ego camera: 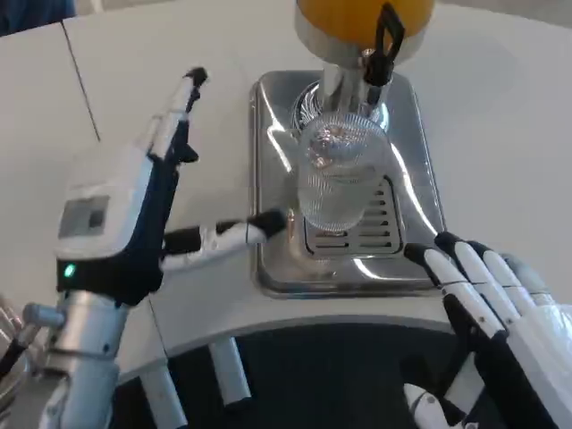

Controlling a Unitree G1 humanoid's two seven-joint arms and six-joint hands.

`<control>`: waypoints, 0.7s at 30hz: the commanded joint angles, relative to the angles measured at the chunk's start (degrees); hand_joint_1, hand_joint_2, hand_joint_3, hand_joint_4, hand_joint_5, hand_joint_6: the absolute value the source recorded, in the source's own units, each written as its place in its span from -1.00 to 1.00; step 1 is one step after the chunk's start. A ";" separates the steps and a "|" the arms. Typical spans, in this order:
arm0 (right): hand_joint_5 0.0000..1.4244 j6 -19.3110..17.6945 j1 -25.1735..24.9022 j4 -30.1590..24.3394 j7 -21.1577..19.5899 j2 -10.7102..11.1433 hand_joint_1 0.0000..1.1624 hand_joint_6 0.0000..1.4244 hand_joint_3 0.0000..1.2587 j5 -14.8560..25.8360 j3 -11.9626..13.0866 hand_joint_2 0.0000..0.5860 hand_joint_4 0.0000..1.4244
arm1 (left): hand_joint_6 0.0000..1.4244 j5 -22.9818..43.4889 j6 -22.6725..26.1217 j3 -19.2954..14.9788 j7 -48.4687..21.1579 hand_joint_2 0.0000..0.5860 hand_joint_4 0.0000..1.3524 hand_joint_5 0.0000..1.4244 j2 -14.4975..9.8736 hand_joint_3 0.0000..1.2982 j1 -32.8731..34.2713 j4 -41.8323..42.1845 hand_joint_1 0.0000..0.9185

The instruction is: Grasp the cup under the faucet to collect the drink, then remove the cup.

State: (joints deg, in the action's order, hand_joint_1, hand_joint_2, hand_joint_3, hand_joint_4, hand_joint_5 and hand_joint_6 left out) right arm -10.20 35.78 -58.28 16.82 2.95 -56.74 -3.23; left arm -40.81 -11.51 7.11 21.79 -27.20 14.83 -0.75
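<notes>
Hovering nearest, right hand (500, 313) fingers spread, empty. Left hand (152, 206) opened wide, one finger (237, 232) reaching toward the clear ribbed cup (340, 179), contact unclear. Cup sits on drip tray (420, 206) beyond, under faucet (380, 54); contents unclear.

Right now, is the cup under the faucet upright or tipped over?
Upright: the clear ribbed cup stands on the drip tray grate, mouth up beneath the faucet. Whether it holds drink, cannot tell.
</notes>
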 commanded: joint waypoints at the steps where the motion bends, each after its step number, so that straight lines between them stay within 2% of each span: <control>1: -1.00 1.63 0.08 -0.25 -0.61 -1.77 -0.45 -1.00 -0.88 1.54 -0.86 0.93 -1.00 | -0.77 -5.12 1.93 -1.77 -6.66 -0.84 -1.00 -0.86 -4.68 -1.00 -8.92 12.11 -0.85; 3: -1.00 2.48 -0.08 -0.76 -0.49 -2.65 -0.45 -1.00 -0.88 2.24 -1.07 0.92 -1.00 | -0.86 -6.38 2.78 -2.71 -9.21 -0.83 -1.00 -0.95 -5.64 -1.00 -12.22 15.89 -0.90; 7: -1.00 4.02 -0.41 -1.58 -0.55 -4.50 -0.45 -1.00 -0.92 2.99 -1.88 0.92 -1.00 | -0.95 -8.97 2.83 -4.68 -11.79 -0.84 -1.00 -1.00 -7.43 -1.00 -19.28 21.01 -0.98; 9: -1.00 4.55 -0.52 -1.71 -0.71 -5.40 -0.46 -1.00 -0.94 3.25 -2.35 0.94 -1.00 | -0.97 -9.39 2.86 -5.62 -12.42 -0.83 -1.00 -1.00 -7.57 -1.00 -21.31 22.05 -1.00; 14: -1.00 6.55 -2.20 -1.72 -1.71 -9.88 -0.49 -1.00 -1.00 5.27 -4.19 0.95 -1.00 | -1.00 -12.76 3.14 -6.63 -12.72 -0.86 -1.00 -1.00 -6.75 -1.00 -27.43 25.01 -1.00; 15: -1.00 7.23 -2.78 -1.72 -1.92 -10.44 -0.58 -1.00 -1.00 5.84 -4.48 0.89 -1.00 | -1.00 -14.19 3.77 -6.40 -12.69 -0.86 -1.00 -1.00 -6.17 -1.00 -28.56 25.45 -1.00; 16: -1.00 7.88 -3.46 -1.72 -2.31 -10.85 -0.84 -1.00 -1.00 6.65 -4.75 0.84 -1.00 | -1.00 -15.53 4.41 -6.05 -12.75 -0.86 -1.00 -1.00 -5.63 -1.00 -29.51 25.73 -1.00; 17: -1.00 8.18 -4.20 -1.72 -3.05 -10.90 -0.97 -1.00 -1.00 7.31 -4.93 0.76 -1.00 | -1.00 -16.55 4.86 -5.83 -12.84 -0.86 -1.00 -1.00 -5.16 -1.00 -30.13 25.95 -1.00; 21: -1.00 9.21 -8.03 -0.82 -6.67 -11.08 -1.00 -1.00 -1.00 9.29 -5.60 0.84 -1.00 | -1.00 -18.20 4.57 -4.41 -11.74 -0.86 -1.00 -1.00 -3.52 -1.00 -32.05 25.79 -1.00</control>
State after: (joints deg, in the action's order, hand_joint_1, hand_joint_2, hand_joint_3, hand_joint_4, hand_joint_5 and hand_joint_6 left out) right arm -2.23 30.24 -59.10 12.37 -5.51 -49.01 -8.48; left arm -57.70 -6.53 1.42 9.51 -31.80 -15.68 24.24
